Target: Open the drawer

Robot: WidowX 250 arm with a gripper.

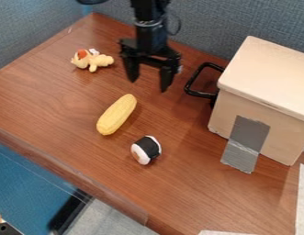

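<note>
- Nearest the camera, a white sheet (pixel 224 232) lies at the bottom of the view; another pale strip (pixel 303 197) lies on the surface farther right.
- The drawer's black handle (pixel 192 81) juts from the left side of the light wooden box (pixel 270 75), by the surface's back edge. The drawer front faces away, so how far it is open cannot be told.
- Grey tape (pixel 249 133) runs down the box's near side onto the surface.
- The gripper (pixel 148 85) hangs left of the handle, near the back edge, its fingers spread apart with a gap between them.
- Toward the front edge from the gripper lies a yellow corn cob (pixel 117 114), with a black-and-white sushi roll (pixel 146 150) near its lower end.
- A pale yellow plush toy (pixel 92 60) lies near the surface's far corner.
- The surface (pixel 53 98) is brown wood grain, with blue-grey partitions (pixel 31 30) behind its left and back edges.
- Beyond the front edge, lower down, show a blue panel (pixel 25 183) and a black bar (pixel 69 213).
</note>
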